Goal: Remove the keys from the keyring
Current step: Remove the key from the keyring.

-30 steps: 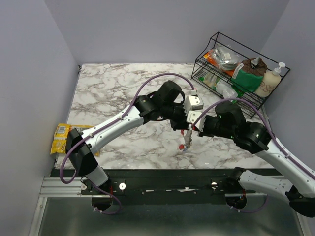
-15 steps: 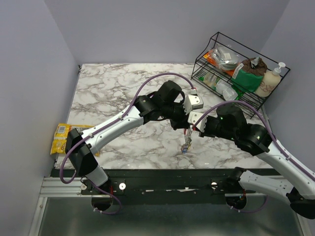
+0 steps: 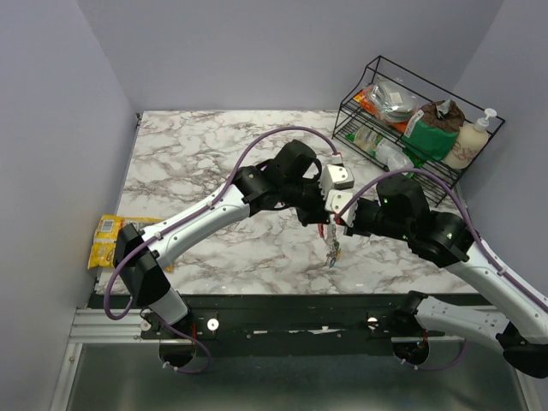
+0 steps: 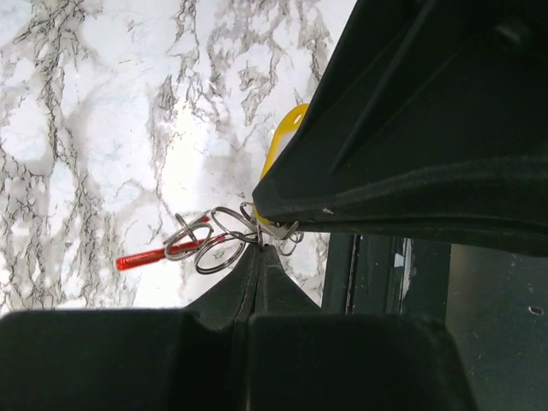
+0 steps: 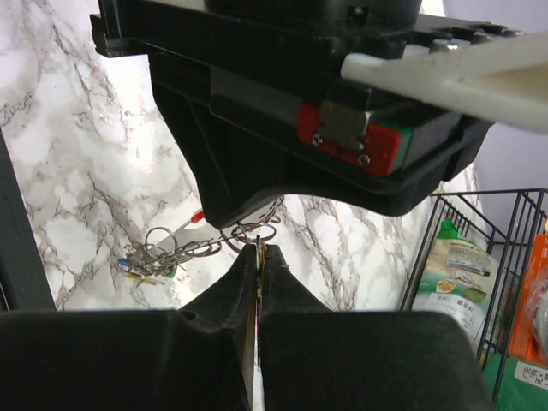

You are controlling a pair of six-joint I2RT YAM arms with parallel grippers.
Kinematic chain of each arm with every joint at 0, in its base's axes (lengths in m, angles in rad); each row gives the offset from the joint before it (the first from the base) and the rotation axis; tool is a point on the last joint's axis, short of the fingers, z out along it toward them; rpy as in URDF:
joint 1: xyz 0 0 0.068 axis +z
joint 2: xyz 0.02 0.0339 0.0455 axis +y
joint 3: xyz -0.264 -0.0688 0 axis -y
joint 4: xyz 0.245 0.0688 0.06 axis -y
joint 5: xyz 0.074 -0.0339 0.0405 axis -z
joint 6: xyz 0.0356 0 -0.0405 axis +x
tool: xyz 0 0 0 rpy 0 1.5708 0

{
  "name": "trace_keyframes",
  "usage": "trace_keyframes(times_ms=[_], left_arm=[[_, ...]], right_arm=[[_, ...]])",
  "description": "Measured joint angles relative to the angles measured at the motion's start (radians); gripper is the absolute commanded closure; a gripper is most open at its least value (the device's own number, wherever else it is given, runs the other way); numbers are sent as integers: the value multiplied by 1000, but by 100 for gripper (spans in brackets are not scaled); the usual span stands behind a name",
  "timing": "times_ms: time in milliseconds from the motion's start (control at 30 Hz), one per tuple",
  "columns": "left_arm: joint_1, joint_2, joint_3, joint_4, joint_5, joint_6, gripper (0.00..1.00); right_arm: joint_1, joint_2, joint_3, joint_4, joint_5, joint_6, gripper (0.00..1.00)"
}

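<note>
**Key bunch, held aloft between two grippers**

Item: keys (image 5: 158,257) strung on a short tangle of wire rings (image 4: 201,244), hanging in the air over the near part of the marble table (image 3: 188,154)
Keyring (image 3: 327,229): wire loops in plain view where the fingertips meet, with a red key showing
Left gripper (image 4: 259,253): fingers fully together, nipping the wire rings
Right gripper (image 5: 259,250): all but closed on a thin flat piece seen edge-on, probably the yellow key (image 4: 285,145)
Relation: both tips meet nose to nose at one knot, neither nearer. The bunch's long axis trails down and away from that knot, to the left in the right wrist view
Judgement: the yellow key should come free if the right gripper draws straight back from the left
</note>
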Motion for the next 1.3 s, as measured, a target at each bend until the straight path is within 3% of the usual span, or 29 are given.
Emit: trace_keyframes(times_ms=[667,1300], left_arm=[[-2,-1,-2,55,-28,-19,100],[8,-24,-18,98,-99,-71,100]], right_arm=[[-3,-50,-3,2,13,5,99],[-43,-146,-122,57,36,-10,99]])
